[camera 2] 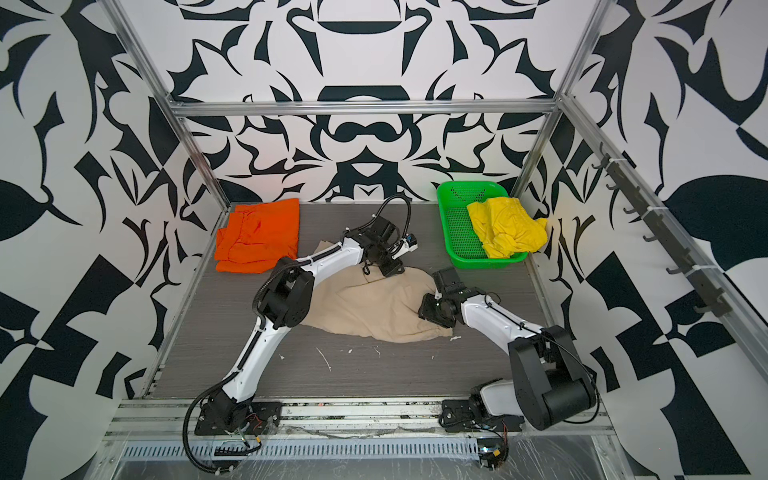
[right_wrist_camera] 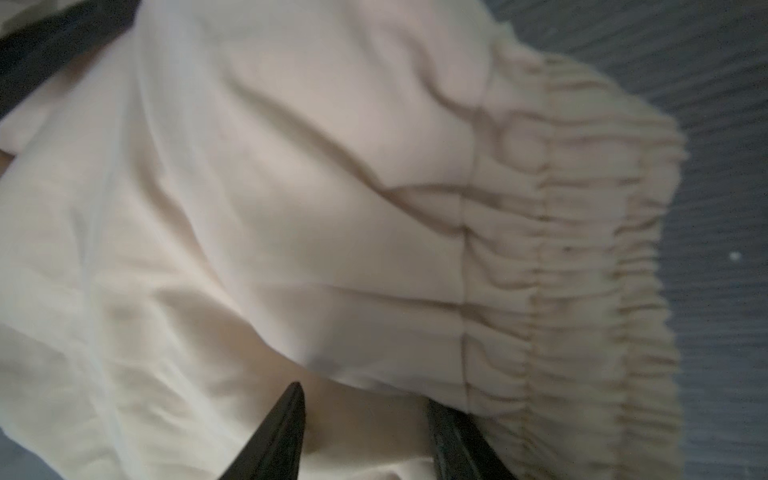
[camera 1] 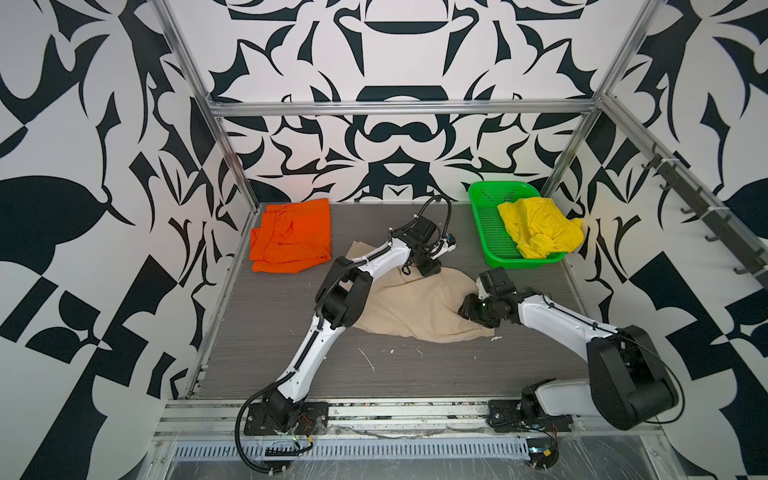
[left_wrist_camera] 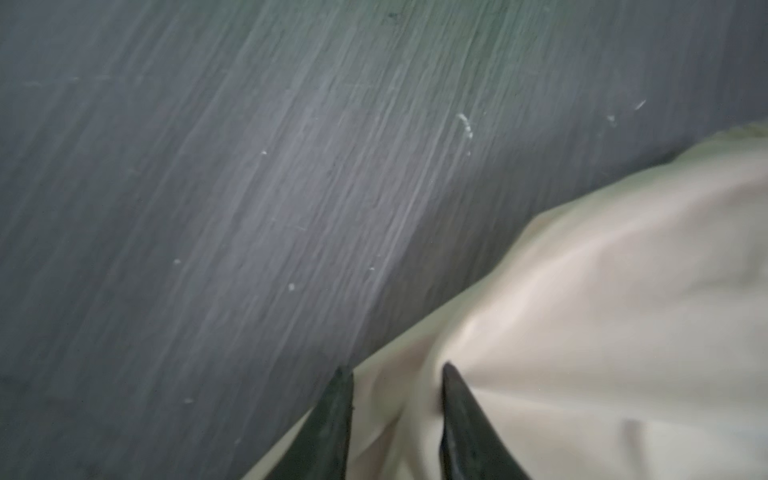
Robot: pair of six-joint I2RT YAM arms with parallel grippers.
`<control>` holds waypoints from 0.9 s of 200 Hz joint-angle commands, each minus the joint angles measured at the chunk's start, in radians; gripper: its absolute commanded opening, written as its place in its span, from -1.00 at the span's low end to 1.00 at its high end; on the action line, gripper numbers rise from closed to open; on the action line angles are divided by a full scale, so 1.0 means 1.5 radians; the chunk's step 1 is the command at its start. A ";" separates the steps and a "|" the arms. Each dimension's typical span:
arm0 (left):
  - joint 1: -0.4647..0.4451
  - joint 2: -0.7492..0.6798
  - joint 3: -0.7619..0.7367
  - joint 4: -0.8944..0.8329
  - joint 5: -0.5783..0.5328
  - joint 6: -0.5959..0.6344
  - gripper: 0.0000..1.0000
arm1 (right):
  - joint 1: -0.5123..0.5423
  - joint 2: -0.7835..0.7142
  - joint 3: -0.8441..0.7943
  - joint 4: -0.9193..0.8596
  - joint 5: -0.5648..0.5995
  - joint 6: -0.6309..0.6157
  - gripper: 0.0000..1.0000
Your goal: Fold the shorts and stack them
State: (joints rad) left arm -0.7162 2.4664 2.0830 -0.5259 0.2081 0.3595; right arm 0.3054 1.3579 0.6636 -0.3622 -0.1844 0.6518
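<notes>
Overhead: grey woodgrain tabletop (camera 1: 415, 374), scuffed, under beige shorts (camera 1: 424, 307); black-white patterned walls (camera 1: 415, 158).

Tbl (camera 1: 415, 374): orange shorts (camera 1: 291, 237), beige shorts (camera 1: 424, 307), basket (camera 1: 486, 232)

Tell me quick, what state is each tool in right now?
Left tool: open, over the edge of the beige shorts, nothing gripped.
Right tool: open, over the same shorts, nothing gripped.

3 shorts (camera 1: 291, 235) (camera 1: 424, 309) (camera 1: 536, 228), 1 grn basket (camera 1: 490, 237), 2 robot arms (camera 1: 309, 349) (camera 1: 557, 320), 1 table (camera 1: 415, 374)
</notes>
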 commanded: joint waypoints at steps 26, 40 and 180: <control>0.024 -0.139 -0.029 -0.043 -0.122 -0.175 0.39 | 0.000 -0.079 0.087 -0.074 0.031 -0.016 0.06; 0.044 -0.196 -0.074 -0.063 -0.112 -0.245 0.45 | 0.010 -0.094 0.115 -0.065 0.022 -0.027 0.06; 0.197 -0.551 -0.741 0.060 -0.096 -0.643 0.48 | 0.111 0.333 0.326 0.098 -0.043 -0.009 0.06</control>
State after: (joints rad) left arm -0.4541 1.7115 1.0378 -0.4637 0.1062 -0.4896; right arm 0.4976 1.8473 1.1015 -0.2138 -0.2619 0.6250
